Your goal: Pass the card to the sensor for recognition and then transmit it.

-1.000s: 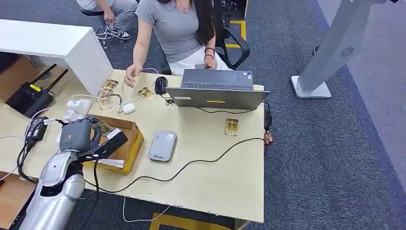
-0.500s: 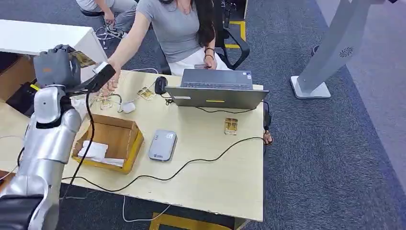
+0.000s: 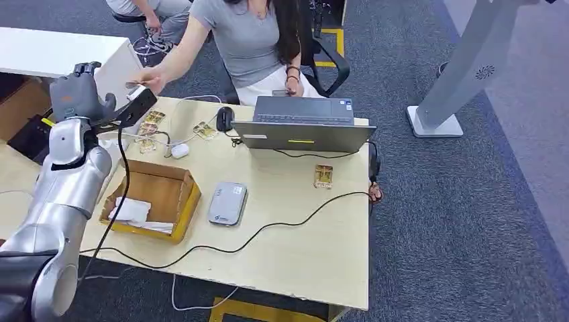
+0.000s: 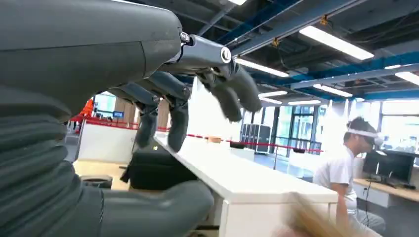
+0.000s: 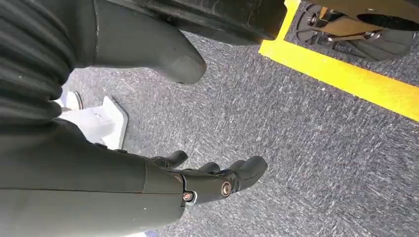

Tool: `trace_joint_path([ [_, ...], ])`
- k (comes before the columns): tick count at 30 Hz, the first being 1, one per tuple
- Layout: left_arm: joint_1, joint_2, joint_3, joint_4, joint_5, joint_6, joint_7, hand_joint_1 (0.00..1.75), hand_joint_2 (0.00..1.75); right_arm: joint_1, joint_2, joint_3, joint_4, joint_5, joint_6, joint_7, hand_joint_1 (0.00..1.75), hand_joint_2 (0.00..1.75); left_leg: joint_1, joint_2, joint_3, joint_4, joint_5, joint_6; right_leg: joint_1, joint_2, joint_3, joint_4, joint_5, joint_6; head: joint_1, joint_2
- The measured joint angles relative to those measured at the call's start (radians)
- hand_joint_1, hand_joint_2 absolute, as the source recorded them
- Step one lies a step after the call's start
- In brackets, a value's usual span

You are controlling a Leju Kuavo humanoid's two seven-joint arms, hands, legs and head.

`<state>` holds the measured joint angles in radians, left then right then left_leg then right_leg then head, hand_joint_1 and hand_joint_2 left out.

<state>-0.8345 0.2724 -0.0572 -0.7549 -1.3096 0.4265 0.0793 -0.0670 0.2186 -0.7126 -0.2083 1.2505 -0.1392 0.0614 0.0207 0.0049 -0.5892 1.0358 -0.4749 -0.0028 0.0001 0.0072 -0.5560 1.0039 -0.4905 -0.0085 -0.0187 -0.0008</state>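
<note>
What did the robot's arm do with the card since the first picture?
The left hand rose out of the cardboard box with a card, up toward the person. Now its fingers are apart and hold nothing; the person's hand has a card, seemingly the same one. The laptop, the grey sensor and the card near the laptop stayed put.

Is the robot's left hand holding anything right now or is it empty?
Empty. In the left wrist view the robot hand has its fingers spread with nothing between them and the thumb; a person's hand holds something card-like beside it.
</note>
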Motion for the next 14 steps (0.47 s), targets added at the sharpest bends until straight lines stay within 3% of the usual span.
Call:
trace_joint_path([
  [4, 0.013, 0.003, 0.0, 0.016, 0.02, 0.001, -0.015, 0.0, 1.75, 0.0, -0.002, 0.0, 0.0, 0.0, 0.003, 0.0, 0.0, 1.75, 0.0, 0.0, 0.0, 0.0, 0.0, 0.0, 0.0, 0.0, 0.0, 0.0, 0.0, 0.0, 0.0, 0.0],
  [5, 0.016, 0.003, 0.0, 0.018, 0.041, -0.005, -0.031, 0.0, 1.75, 0.0, -0.002, 0.0, 0.0, 0.0, 0.003, 0.0, 0.0, 0.0, 0.0, 0.0, 0.0, 0.0, 0.0, 0.0, 0.0, 0.0, 0.0, 0.0, 0.0, 0.0, 0.0, 0.0],
  [9, 0.099, -0.01, 0.023, -0.03, 0.282, -0.046, -0.207, 0.0, 1.75, 0.002, -0.002, -0.002, 0.0, -0.011, 0.003, 0.0, 0.0, 0.0, 0.0, 0.001, 0.0, 0.0, 0.0, 0.0, 0.0, 0.002, 0.0, 0.0, 0.0, 0.0, 0.002, 0.0],
  [11, 0.213, -0.022, 0.047, -0.14, 0.479, -0.082, -0.326, 0.0, 1.75, 0.003, -0.002, -0.005, -0.001, -0.025, 0.0, -0.006, 0.0, 0.0, -0.001, 0.005, 0.001, 0.0, -0.002, -0.001, -0.001, 0.006, 0.0, 0.0, 0.0, 0.0, 0.001, 0.0],
  [14, 0.435, -0.046, 0.095, -0.346, 0.752, -0.185, -0.458, 0.0, 1.75, 0.006, -0.002, -0.013, 0.0, -0.041, -0.004, -0.019, 0.0, 0.0, -0.001, 0.013, 0.002, -0.001, -0.005, 0.0, -0.001, 0.012, -0.002, 0.0, -0.001, -0.001, 0.001, 0.0],
])
